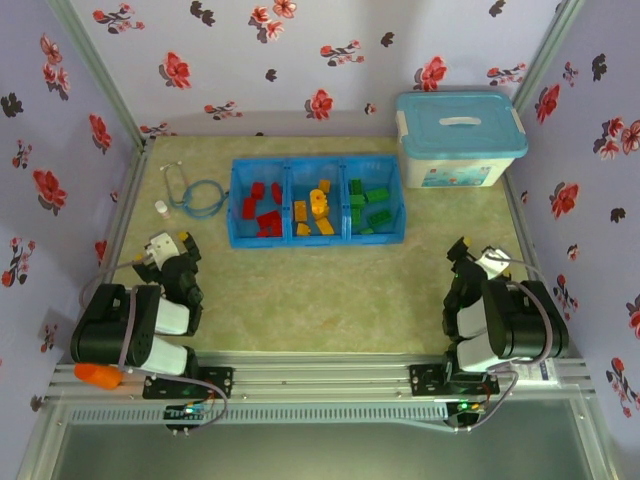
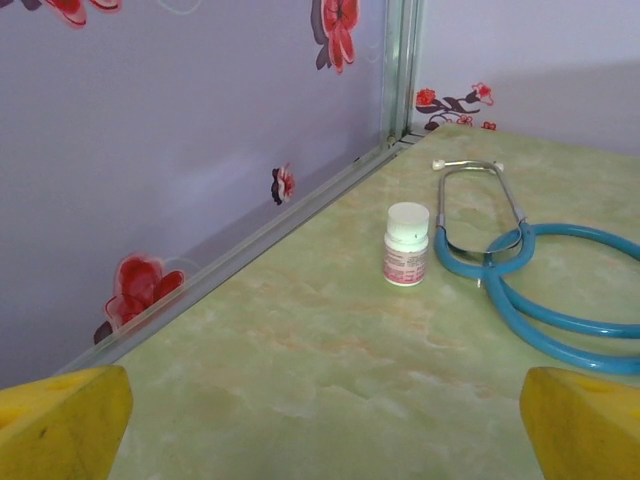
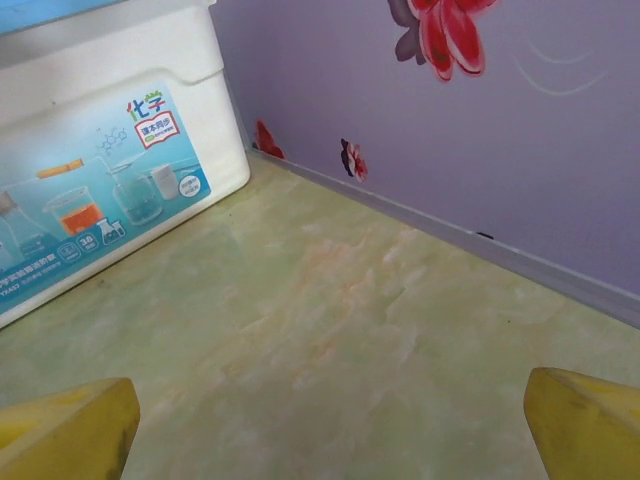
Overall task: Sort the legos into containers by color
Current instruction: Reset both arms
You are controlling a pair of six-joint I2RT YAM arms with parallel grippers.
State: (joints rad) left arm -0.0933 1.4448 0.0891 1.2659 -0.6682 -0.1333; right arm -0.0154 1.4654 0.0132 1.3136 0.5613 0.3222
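The blue tray [image 1: 318,239] lies at the back middle of the table with three compartments side by side. Red legos [image 1: 262,211] fill the left one, yellow-orange legos [image 1: 316,211] the middle one, green legos [image 1: 368,208] the right one. My left gripper [image 1: 161,250] is pulled back at the near left, a short way from the tray. In the left wrist view it [image 2: 322,432] is open, its yellow fingertips [image 2: 60,425] wide apart over bare table. My right gripper [image 1: 465,256] is moving above the table at the right, also open [image 3: 330,430], with nothing between its fingertips [image 3: 585,420].
A blue stethoscope [image 1: 195,196] [image 2: 530,262] and a small white pill bottle [image 1: 161,208] [image 2: 407,243] lie left of the tray. A white box with a light-blue lid [image 1: 458,138] [image 3: 100,190] stands at the back right. Flowered walls enclose the table.
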